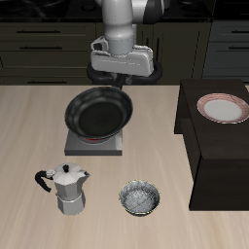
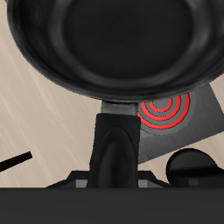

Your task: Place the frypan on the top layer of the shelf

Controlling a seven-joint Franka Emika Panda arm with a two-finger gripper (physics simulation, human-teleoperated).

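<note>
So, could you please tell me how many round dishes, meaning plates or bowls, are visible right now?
2: a pink-rimmed plate rests on the dark shelf, and a small silvery bowl sits on the table near its front edge, beside the moka pot. None seems hidden.

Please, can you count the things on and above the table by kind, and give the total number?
Frypan, held up by its handle in the hand: 1
Burner plate with red coils: 1
Moka pot: 1
Small silvery bowl: 1
Pink-rimmed plate: 1
Shelf: 1
Total: 6
</note>
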